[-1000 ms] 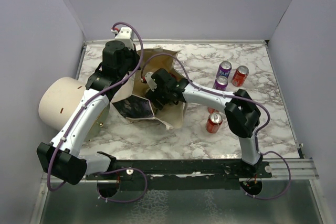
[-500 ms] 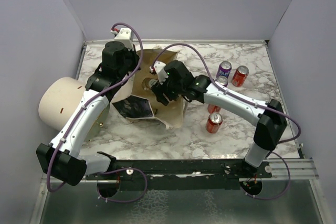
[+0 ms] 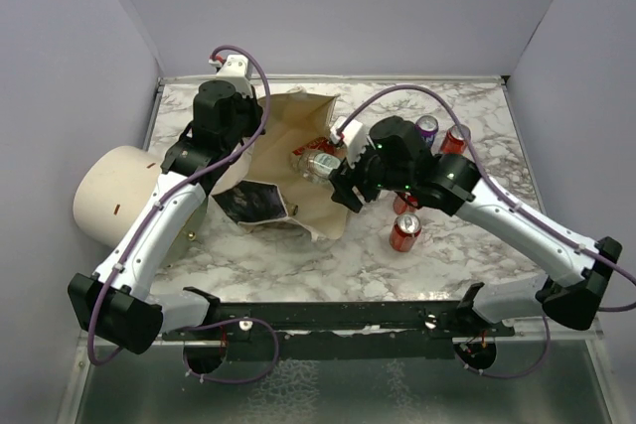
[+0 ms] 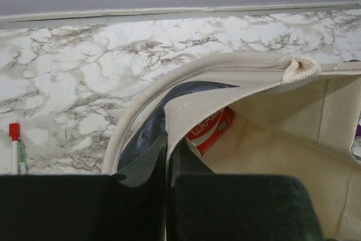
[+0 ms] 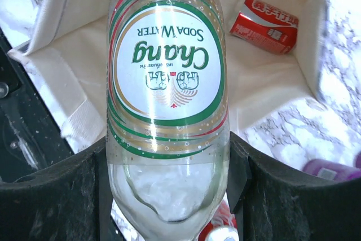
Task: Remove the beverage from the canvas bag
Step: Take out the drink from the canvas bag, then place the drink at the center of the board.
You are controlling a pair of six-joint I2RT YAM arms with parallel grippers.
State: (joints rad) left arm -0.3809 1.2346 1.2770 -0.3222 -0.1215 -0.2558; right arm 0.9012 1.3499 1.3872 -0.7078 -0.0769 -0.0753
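Observation:
The cream canvas bag (image 3: 288, 126) lies open on the marble table, its black printed panel (image 3: 253, 203) facing front. My left gripper (image 3: 241, 134) is shut on the bag's rim (image 4: 175, 117), as the left wrist view (image 4: 166, 153) shows. My right gripper (image 3: 343, 174) is shut on a clear glass soda water bottle (image 3: 316, 164) and holds it at the bag's mouth. In the right wrist view (image 5: 169, 196) the bottle (image 5: 166, 83) with its green and red label fills the space between the fingers. A red can (image 5: 264, 16) lies inside the bag, also seen in the left wrist view (image 4: 211, 131).
A purple can (image 3: 425, 130) and a red can (image 3: 455, 143) stand at the back right, another red can (image 3: 404, 232) nearer the front. A large cream cylinder (image 3: 114, 191) lies at the left edge. A red-capped pen (image 4: 15, 148) lies on the marble.
My right arm has drawn back to the right, out of the bag, with the bottle in its grip. The left gripper has stayed on the bag's rim.

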